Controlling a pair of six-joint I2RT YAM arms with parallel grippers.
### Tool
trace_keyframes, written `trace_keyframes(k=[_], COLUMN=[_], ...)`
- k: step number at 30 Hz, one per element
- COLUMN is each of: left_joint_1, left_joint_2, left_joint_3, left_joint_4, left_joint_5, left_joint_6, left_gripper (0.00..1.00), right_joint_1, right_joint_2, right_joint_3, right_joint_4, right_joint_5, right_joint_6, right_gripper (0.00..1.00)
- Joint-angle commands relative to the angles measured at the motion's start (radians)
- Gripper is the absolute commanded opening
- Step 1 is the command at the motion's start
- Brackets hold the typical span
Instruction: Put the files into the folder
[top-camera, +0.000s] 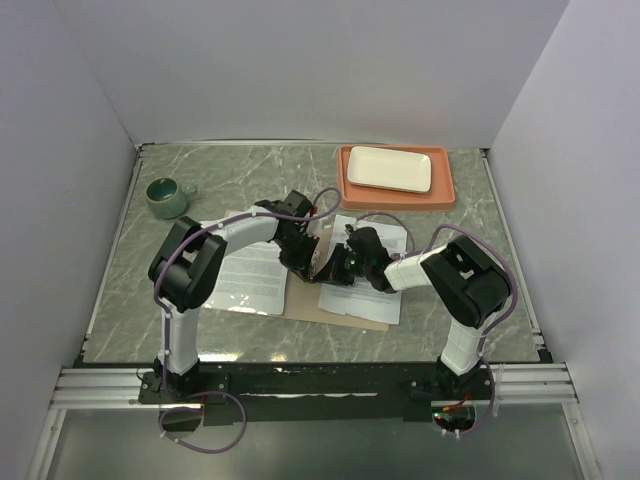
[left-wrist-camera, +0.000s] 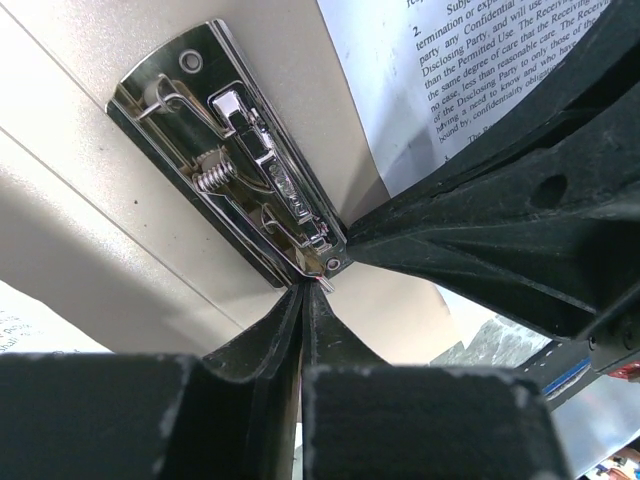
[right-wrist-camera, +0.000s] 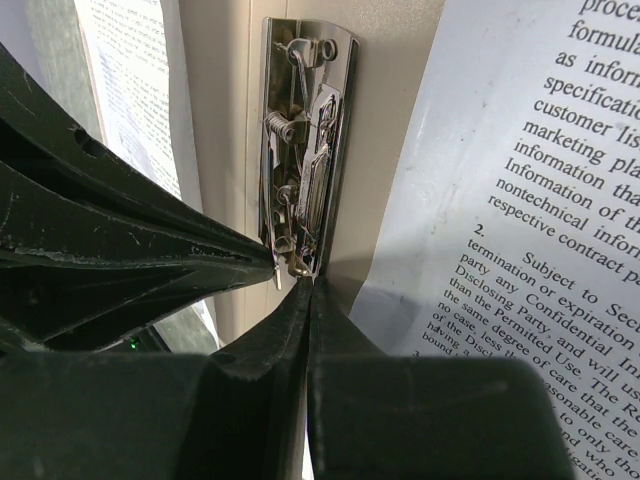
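Folder (top-camera: 335, 308) lies open on the bench beneath both grippers, files (top-camera: 250, 272) to either side of them. Left gripper (left-wrist-camera: 304, 300) and right gripper (right-wrist-camera: 308, 295) are each pressed together, tips meeting at the spring clip (left-wrist-camera: 235, 165) just ahead. Likely risk: the crowded tips collide or slip off the clip, which would snap shut before any sheet is under it.

File (right-wrist-camera: 520, 200) printed "2. Subject to", "Disclosing Party", "Information"

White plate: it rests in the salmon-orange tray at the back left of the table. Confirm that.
Wrong side. The white plate does rest in the salmon-orange tray, but at the back right of the table; the green mug stands at the back left. The top external view shows it.
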Motion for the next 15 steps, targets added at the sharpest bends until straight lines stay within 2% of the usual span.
trace_keyframes(k=[1,9,15], left_joint_1=[-0.081,-0.073,-0.027], left_joint_2=[0.148,0.039,-0.072], left_joint_3=[-0.049,-0.006,0.135], left_joint_4=[0.205,0.137,0.025], left_joint_5=[-0.01,0.068,0.106], left_joint_6=[-0.008,-0.01,0.018], left_gripper=[0.08,0.07,0.08], right_joint_1=[0.063,0.064,0.063], right_joint_2=[0.114,0.117,0.11], right_joint_3=[-0.047,-0.047,-0.061], right_joint_4=[-0.16,-0.174,-0.177], right_joint_5=[0.089,0.095,0.094], right_joint_6=[-0.03,-0.034,-0.027], right_gripper=[0.03,0.02,0.02])
